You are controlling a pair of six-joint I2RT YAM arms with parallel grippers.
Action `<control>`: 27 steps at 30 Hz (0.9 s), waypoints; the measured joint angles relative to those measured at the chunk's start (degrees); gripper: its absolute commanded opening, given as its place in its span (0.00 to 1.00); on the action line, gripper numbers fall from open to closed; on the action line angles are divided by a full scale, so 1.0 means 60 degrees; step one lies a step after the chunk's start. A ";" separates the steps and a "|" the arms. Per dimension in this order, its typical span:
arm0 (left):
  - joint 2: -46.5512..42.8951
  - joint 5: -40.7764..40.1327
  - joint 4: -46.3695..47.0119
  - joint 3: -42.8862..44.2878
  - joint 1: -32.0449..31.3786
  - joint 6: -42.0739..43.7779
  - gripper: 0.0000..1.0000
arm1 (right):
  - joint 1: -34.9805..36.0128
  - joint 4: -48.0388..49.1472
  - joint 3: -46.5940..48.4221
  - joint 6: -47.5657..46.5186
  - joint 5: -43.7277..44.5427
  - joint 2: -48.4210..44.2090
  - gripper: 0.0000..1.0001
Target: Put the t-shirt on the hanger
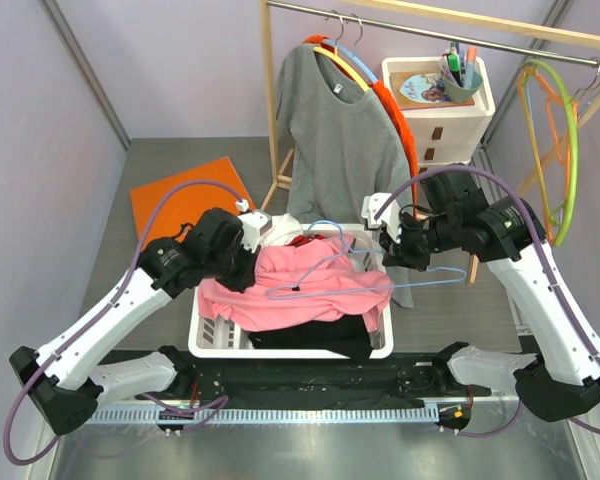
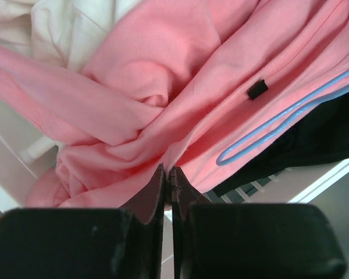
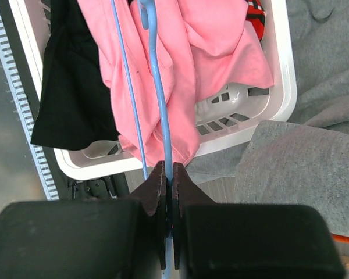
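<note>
The pink t-shirt (image 1: pixel 300 290) lies crumpled in a white laundry basket (image 1: pixel 195 340), draped over its left and right rims. My left gripper (image 1: pixel 252 268) is at the shirt's left side, shut on a fold of the pink cloth (image 2: pixel 163 70), which runs in between the fingertips (image 2: pixel 168 170). The thin light-blue hanger (image 1: pixel 430 283) lies across the shirt, its wire (image 2: pixel 267 125) passing near the shirt's small dark label (image 2: pixel 257 89). My right gripper (image 1: pixel 395 262) is shut on the hanger's wire (image 3: pixel 159 87) just past the basket's right rim (image 3: pixel 279 87).
A black garment (image 1: pixel 320 335), a white one and a red-and-black one also lie in the basket. Behind it a grey long-sleeved shirt (image 1: pixel 340 140) hangs from a rail. An orange board (image 1: pixel 185 200) lies left, white drawers (image 1: pixel 440 110) stand behind, and green and orange hangers (image 1: pixel 565 150) hang right.
</note>
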 measured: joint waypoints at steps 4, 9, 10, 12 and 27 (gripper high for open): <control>-0.0106 -0.0025 -0.0018 0.0000 -0.0036 0.0149 0.04 | 0.0098 -0.0007 -0.0051 0.0178 0.0164 -0.0007 0.01; -0.0244 -0.0022 -0.0047 -0.0004 -0.0044 0.0204 0.04 | 0.0106 0.0000 -0.0051 0.0251 0.0317 -0.0197 0.01; -0.0255 -0.0022 -0.0047 -0.0004 -0.0044 0.0219 0.04 | 0.0109 0.0000 -0.0047 0.0255 0.0328 -0.0233 0.01; -0.0262 -0.0022 -0.0047 -0.0004 -0.0044 0.0273 0.04 | 0.0113 0.0004 -0.0007 0.0255 0.0342 -0.0273 0.01; -0.0404 -0.0018 -0.0106 -0.0135 -0.0051 0.0430 0.05 | 0.0164 0.0441 0.0164 0.0200 0.0350 0.0033 0.01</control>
